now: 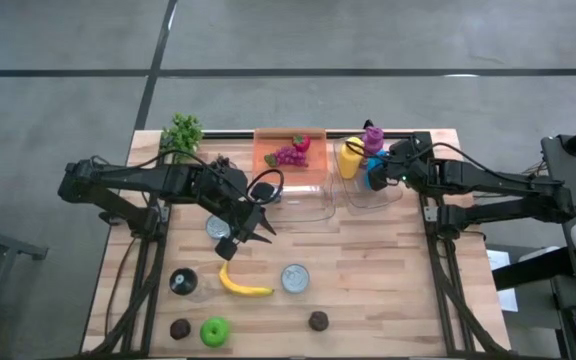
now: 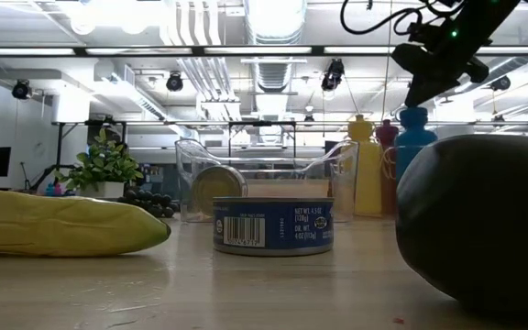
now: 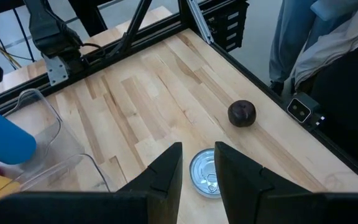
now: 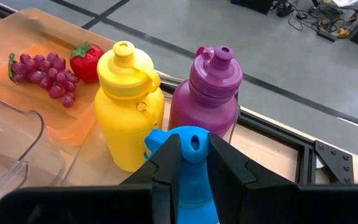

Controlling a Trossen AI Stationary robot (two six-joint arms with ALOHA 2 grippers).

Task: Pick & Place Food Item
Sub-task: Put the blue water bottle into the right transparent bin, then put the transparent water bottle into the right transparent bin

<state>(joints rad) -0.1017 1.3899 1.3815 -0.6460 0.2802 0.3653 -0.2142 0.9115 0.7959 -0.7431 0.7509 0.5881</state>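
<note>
Left gripper [image 1: 251,229]: fingers slightly parted, holding nothing, above the table between two tin cans.
Banana [image 1: 241,283]: flat on the table, near the left fingers, untouched.
Right gripper [image 4: 190,167]: fingers clamped around blue bottle [image 4: 190,186], beside yellow bottle [image 4: 129,102] and purple bottle [image 4: 207,93].

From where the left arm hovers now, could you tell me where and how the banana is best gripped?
Grip the banana at its middle, coming straight down from above with the fingers across its narrow width. It lies flat on the table, curved, with bare wood on both long sides. The left gripper, open, hangs just behind it. Its thin ends would likely slip.
</note>
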